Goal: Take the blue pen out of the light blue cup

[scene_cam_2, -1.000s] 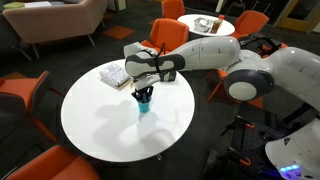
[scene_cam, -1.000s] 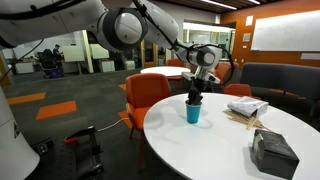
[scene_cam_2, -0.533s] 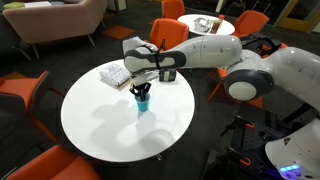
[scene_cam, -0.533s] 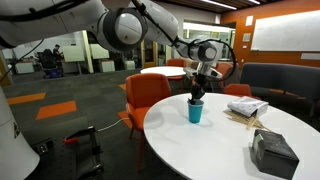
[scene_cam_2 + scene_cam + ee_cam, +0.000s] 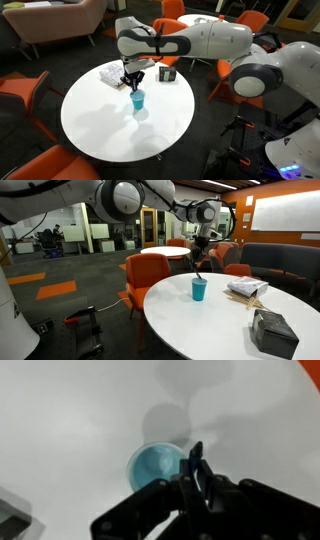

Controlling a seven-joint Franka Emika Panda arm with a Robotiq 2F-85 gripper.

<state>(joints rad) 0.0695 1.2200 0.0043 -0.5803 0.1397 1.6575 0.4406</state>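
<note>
Gripper of black metal (image 5: 199, 488) is clamped on the thin blue stick pen (image 5: 197, 462), its two fingers drawn together around the shaft in the wrist view. The pen hangs at a slant just above the small light blue tapered cup (image 5: 153, 465); whether its lower tip has cleared the rim cannot be told. In both exterior views the gripper (image 5: 200, 256) (image 5: 131, 80) hovers over the cup (image 5: 199, 289) (image 5: 137, 100), which stands upright on the round white table (image 5: 200, 325) (image 5: 100, 125). A dark grey box-like object (image 5: 273, 332) lies well apart from it.
</note>
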